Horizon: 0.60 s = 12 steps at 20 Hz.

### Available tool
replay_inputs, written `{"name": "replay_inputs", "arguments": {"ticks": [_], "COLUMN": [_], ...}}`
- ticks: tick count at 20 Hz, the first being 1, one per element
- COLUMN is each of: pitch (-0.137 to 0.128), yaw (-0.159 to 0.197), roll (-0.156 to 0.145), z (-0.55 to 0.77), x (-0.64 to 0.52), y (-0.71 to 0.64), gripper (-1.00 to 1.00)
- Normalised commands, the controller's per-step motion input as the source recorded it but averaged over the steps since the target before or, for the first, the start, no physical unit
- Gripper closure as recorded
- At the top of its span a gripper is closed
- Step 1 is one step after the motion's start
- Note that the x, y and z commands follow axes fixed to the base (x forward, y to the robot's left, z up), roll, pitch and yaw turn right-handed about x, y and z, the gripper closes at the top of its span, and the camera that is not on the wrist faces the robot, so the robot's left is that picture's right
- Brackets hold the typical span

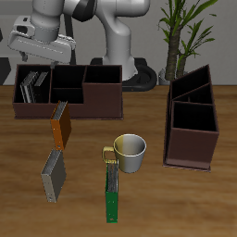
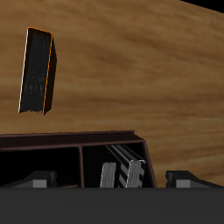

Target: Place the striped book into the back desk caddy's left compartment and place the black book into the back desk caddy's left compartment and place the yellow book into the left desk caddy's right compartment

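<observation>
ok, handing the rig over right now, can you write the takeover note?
Gripper: open, empty, above the back desk caddy.
Striped book: in that caddy's end compartment, apparently the left one; looks done.
Black book: in the same compartment, beside the striped book.
Yellow book: on the table.
Left: yellow book into the left desk caddy.

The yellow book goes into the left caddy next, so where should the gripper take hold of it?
Probably at the top edge, coming straight down from above. The yellow book appears to stand upright on the table, so its thin thickness is the span the jaws can close across, near the edge's middle. It stands apart from the left desk caddy, which leaves room for the fingers.
</observation>
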Motion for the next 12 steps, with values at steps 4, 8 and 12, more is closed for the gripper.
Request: {"name": "replay_inputs", "arguments": {"ticks": [4,8,12], "pitch": [-0.067,-0.053,-0.074], "yaw": [0.007,0.048,0.089], "roll": [-0.037,-0.004,0.066], "z": [0.20,0.15,0.06], "x": [0.32,0.31,0.27], "y": [0.11,0.39,0.47], "gripper": [-1.00,-1.00,-1.00]}}
